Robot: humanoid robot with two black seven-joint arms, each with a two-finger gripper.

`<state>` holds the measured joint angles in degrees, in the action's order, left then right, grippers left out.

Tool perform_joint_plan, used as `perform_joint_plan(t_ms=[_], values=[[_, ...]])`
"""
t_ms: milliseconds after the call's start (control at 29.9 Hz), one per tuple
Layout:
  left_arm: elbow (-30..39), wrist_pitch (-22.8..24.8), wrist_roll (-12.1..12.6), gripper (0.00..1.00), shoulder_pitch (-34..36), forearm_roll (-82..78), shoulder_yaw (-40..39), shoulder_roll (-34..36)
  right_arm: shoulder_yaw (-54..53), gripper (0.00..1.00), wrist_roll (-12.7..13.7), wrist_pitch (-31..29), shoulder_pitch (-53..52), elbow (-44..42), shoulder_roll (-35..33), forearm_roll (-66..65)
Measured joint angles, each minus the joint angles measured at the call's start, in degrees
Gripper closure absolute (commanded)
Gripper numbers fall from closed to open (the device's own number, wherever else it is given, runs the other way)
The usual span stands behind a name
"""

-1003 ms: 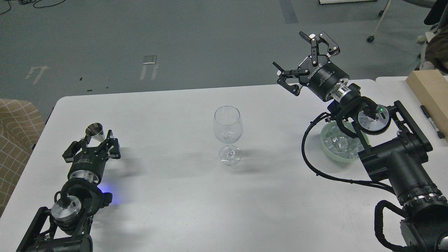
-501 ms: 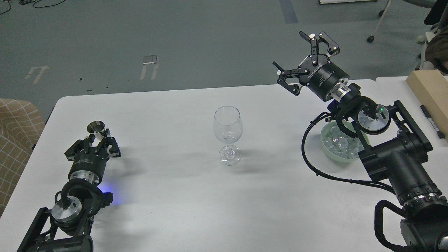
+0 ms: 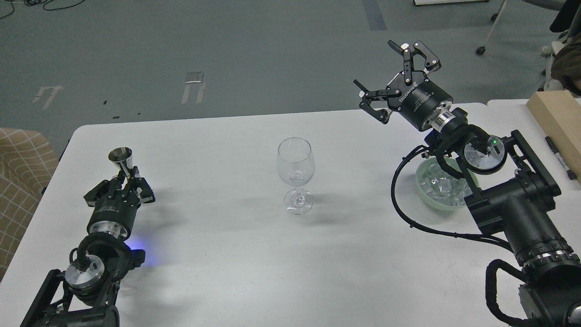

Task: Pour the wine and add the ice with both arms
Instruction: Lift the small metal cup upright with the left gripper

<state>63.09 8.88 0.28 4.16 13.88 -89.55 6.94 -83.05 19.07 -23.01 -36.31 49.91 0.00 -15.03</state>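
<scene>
An empty clear wine glass stands upright at the middle of the white table. My left gripper is at the table's left and is shut on the lower part of a small metal measuring cup, whose mouth points up. My right gripper is open and empty, raised over the table's far right edge, well apart from the glass. Under the right arm, a pale green bowl holds the ice, partly hidden by the arm. No wine bottle is in view.
A wooden box and a black marker lie at the table's far right. A tan checked chair stands past the left edge. Grey floor lies beyond the far edge.
My left gripper's fingers have closed in on the metal cup, and the cup has risen a little and stands more upright. The right arm has not moved.
</scene>
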Motion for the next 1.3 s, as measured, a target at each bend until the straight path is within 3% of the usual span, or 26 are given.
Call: perform_joint_plan(t_ms=[501, 1103, 1303], values=[[1.21, 0.45, -1.08, 0.81, 0.0, 0.09, -0.93, -0.15, 0.0, 0.0, 0.0, 0.03, 0.0, 0.0, 0.0, 0.0], [1.34, 7.01, -6.44, 1.0, -0.03, 0.09, -0.96, 0.04, 0.0, 0.0, 0.0, 0.06, -0.16, 0.0, 0.0, 0.0], [1.34, 7.36, -7.19, 1.0, -0.03, 0.09, -0.66, 0.04, 0.0, 0.0, 0.0, 0.06, -0.16, 0.0, 0.0, 0.0]])
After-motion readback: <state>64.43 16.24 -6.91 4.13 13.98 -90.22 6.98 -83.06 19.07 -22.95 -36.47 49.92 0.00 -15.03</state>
